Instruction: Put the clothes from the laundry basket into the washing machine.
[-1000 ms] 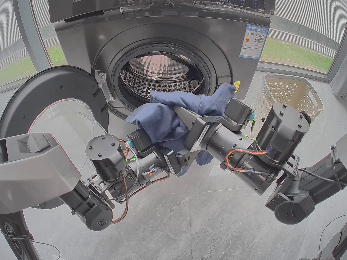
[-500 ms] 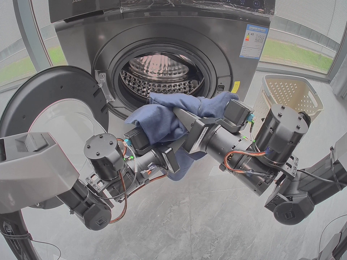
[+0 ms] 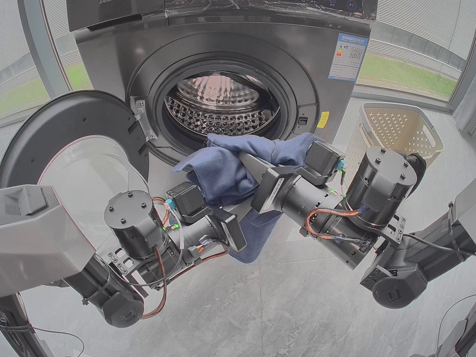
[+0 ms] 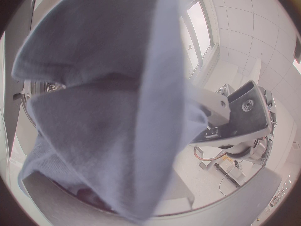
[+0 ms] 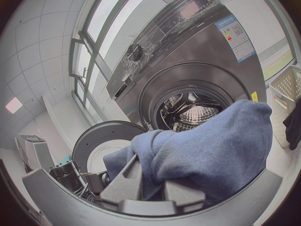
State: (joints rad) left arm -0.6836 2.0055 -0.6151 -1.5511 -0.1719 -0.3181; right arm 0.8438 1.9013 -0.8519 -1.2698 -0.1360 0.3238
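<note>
The blue garment (image 3: 225, 172) is in the air, bunched, just in front of the lower rim of the opening of the washing machine (image 3: 223, 40). It is outside the drum (image 3: 218, 100); one fold hangs down toward the floor (image 3: 277, 298) between the two arms. In the right wrist view we see the cloth heaped over the right hand (image 5: 155, 187). Its fingers (image 5: 125, 179) stand narrow with the fabric pressed between them, so this hand is gripping the garment. The same hand shows in the left wrist view, going into the cloth from the side.

The left hand (image 3: 232, 229) is just below the right one, under the bundle and touching the hanging fold. The cloth covers its front part in both views, so we cannot tell whether it grips the garment, but it is closed.

The round door (image 3: 74, 125) of the machine is swung fully open to the left side. The drum is shiny metal with small holes, and we see no clothes in the part that shows.

The laundry basket (image 3: 401, 125), a pale one with a perforated wall, stands on the floor near the right front corner of the machine, well apart from the garment. In the right wrist view a dark piece of cloth (image 5: 293, 126) hangs over its rim.
</note>
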